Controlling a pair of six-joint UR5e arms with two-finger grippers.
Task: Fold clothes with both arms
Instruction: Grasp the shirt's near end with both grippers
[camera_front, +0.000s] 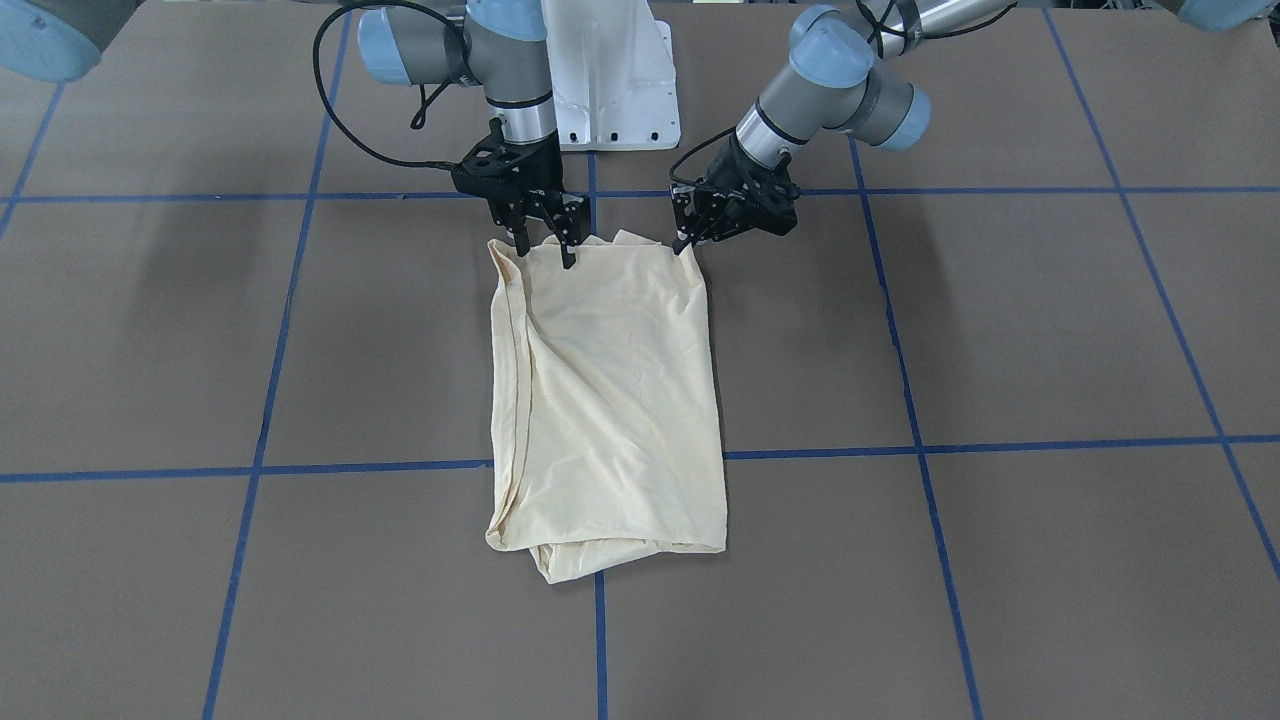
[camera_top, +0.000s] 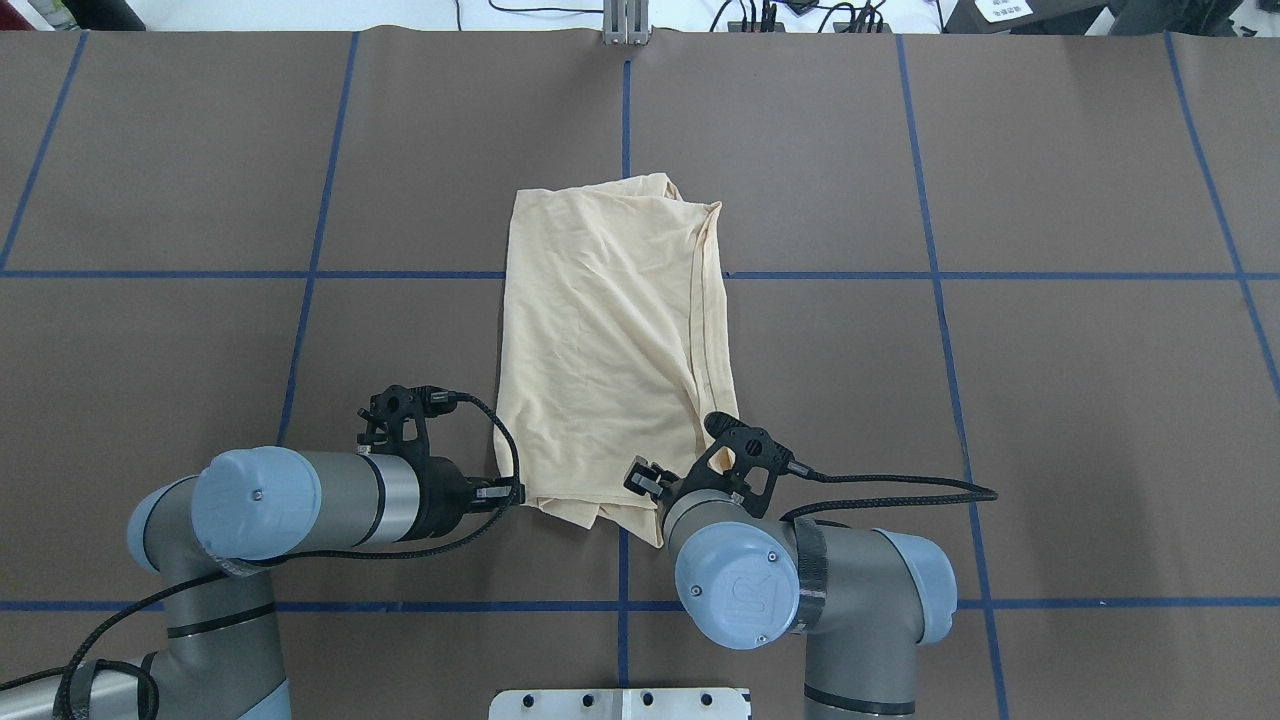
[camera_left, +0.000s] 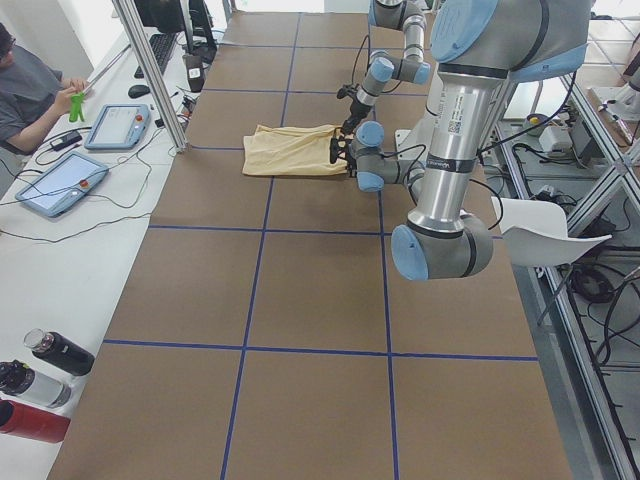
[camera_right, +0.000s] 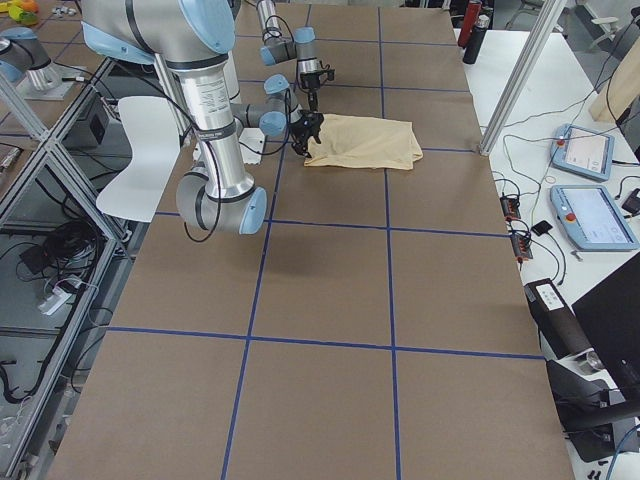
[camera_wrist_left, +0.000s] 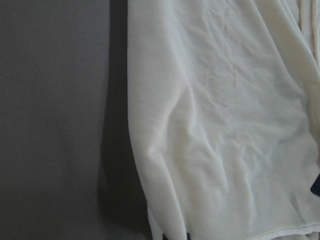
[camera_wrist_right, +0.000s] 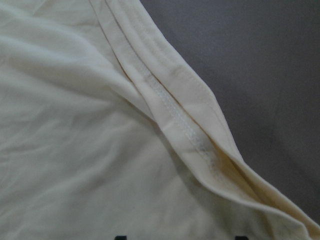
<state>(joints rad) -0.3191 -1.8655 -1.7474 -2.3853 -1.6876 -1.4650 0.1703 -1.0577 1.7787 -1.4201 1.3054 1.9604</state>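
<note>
Front view: folded shirt lies as a long rectangle mid-surface; right tool released, tips spread on its robot-side edge; left tool at the other corner, grip unclear.
Overhead: left arm and right arm flank that end.
Right wrist: doubled hem runs diagonally.

left pincer and right pincer low, only the right's jaws apart.

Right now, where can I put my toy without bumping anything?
Bare table lies either side of the folded shirt and past its far end. Crowded: the robot's end, where the left gripper and right gripper meet it.
</note>
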